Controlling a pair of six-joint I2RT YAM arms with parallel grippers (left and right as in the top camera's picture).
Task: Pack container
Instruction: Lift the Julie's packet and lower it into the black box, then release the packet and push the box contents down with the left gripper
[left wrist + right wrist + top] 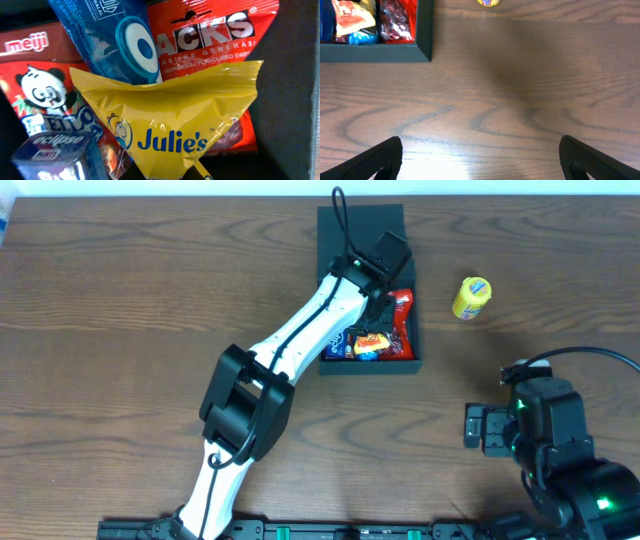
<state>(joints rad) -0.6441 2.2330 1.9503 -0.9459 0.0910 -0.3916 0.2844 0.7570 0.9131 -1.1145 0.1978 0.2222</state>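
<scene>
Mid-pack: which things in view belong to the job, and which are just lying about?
Job: container; Julie's packet, pinched in the shut left pincer; red packet, blue packet and Meiji packet inside; yellow snack on the table, probably next.
Lying about: right pincer only, open and empty, off to the side.

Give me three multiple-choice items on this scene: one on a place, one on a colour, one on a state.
1. The yellow tube lies, relative to the box: A inside it; B on the table to its right; C under it.
2. The Julie's packet is: A yellow; B green; C white.
3. The right fingers are: A shut on a packet; B shut on nothing; C open.
B, it sits apart on bare wood; A, its wrapper shows yellow; C, a wide gap separates them.
</scene>
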